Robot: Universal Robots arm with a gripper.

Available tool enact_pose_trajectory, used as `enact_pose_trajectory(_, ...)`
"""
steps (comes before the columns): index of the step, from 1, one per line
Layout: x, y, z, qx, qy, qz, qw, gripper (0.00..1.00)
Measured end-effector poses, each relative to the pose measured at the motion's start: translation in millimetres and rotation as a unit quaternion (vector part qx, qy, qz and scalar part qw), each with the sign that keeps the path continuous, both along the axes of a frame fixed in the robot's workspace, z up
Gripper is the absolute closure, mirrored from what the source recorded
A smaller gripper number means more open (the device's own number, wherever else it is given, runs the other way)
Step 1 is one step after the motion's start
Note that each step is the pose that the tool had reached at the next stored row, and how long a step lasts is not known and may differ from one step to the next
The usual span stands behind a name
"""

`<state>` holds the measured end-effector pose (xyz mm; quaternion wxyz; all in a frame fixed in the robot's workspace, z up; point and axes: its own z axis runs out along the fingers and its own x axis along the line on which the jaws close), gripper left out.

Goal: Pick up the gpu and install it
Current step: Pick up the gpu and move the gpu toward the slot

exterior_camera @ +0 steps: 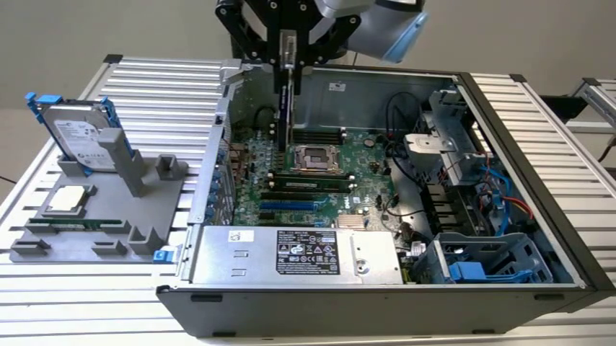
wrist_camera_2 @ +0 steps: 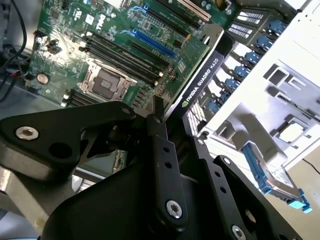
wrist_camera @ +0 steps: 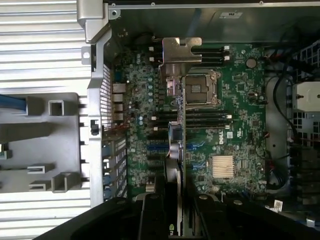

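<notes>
Gpu (exterior_camera: 286,108) is off its rest and up in the air, held on edge over the motherboard (exterior_camera: 318,173). The gripper (exterior_camera: 287,61) has its jaws pinching the card's upper edge, bracket end held roughly level with the rest. In the first wrist view the card lines up beside the motherboard's socket and over its blue slots (exterior_camera: 288,205). So the pick is done, the install is not. It looks clear of the motherboard, though the gap is hard to judge. The case (exterior_camera: 539,144) stands open around it.
</notes>
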<state>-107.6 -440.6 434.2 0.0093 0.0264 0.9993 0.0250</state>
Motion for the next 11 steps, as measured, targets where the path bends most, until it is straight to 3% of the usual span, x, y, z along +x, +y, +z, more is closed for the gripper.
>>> enact_pose_trajectory(11,16.4,0.0,0.0,0.0,0.0,0.0,1.0,1.0)
